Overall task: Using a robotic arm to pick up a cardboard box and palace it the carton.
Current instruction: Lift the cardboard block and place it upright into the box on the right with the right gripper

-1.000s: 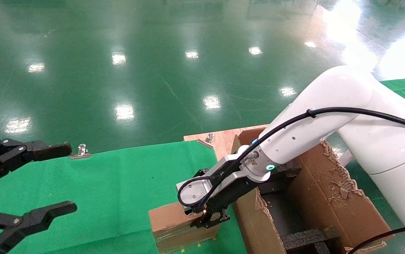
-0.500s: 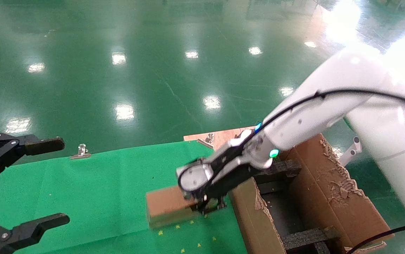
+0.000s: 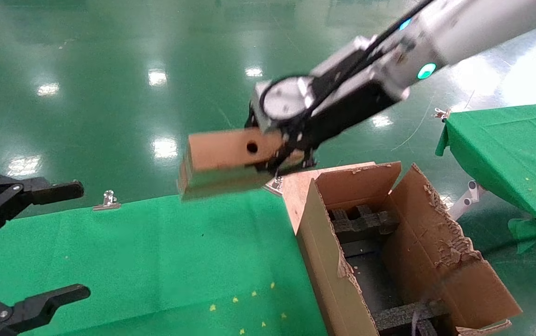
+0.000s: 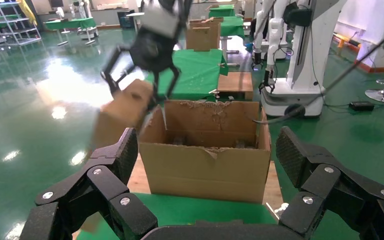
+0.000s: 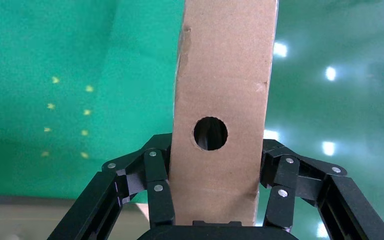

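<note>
The small brown cardboard box [image 3: 223, 158], with a round hole in its upper face, hangs in the air above the far edge of the green table [image 3: 156, 252]. My right gripper [image 3: 288, 154] on the white robotic arm is shut on the box's end. In the right wrist view the black fingers [image 5: 157, 170] press both sides of the box [image 5: 225, 75]. The large carton [image 3: 435, 266] stands open below and to the right of the box, with ragged flaps and black foam inside. My left gripper [image 3: 39, 242] is parked open at the table's near left. Its wrist view shows the carton [image 4: 205, 170] and the lifted box [image 4: 122, 112].
A wooden board [image 3: 295, 184] lies under the carton's far corner. A metal clip [image 3: 107, 200] holds the cloth at the table's far edge. A second green table [image 3: 505, 144] stands to the right across a gap of glossy green floor.
My right arm has lifted the box off the green table, up and away from me. The arm no longer covers the carton. The left gripper has barely moved.
</note>
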`<state>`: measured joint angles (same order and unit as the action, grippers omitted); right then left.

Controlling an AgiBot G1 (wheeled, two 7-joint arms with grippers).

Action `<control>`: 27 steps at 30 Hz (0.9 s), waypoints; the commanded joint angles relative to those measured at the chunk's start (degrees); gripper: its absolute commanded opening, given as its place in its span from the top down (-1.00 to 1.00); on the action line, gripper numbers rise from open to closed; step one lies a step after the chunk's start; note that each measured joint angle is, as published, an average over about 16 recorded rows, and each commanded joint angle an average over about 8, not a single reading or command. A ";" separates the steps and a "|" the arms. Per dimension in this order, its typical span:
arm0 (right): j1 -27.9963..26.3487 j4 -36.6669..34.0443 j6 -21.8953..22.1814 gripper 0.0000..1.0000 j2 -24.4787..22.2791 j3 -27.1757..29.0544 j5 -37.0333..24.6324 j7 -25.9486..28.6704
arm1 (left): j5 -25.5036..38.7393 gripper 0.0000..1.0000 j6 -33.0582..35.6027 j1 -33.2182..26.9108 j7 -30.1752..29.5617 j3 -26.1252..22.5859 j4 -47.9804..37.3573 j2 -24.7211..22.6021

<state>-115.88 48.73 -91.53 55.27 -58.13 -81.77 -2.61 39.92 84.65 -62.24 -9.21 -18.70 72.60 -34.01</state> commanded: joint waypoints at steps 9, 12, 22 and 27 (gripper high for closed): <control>-7.34 -4.35 -0.19 1.00 -2.29 -10.92 9.13 -2.24 | -0.01 -1.00 0.00 0.00 0.01 -0.01 0.00 0.00; -9.54 -4.82 -0.26 1.00 -4.51 -14.60 11.22 -2.26 | -0.01 -1.00 -0.01 0.00 0.01 -0.02 0.00 0.01; -20.28 -3.28 -0.38 1.00 -15.86 -29.67 12.97 -1.03 | -0.02 -1.00 -0.01 -0.01 0.01 -0.03 0.00 0.01; -25.53 -2.89 -0.34 1.00 -20.73 -38.00 11.98 -0.84 | -0.02 -1.00 -0.01 -0.01 0.02 -0.03 0.00 0.01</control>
<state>-140.85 45.40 -91.82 34.84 -95.70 -69.49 -3.51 39.89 84.64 -62.24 -9.19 -18.73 72.60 -34.00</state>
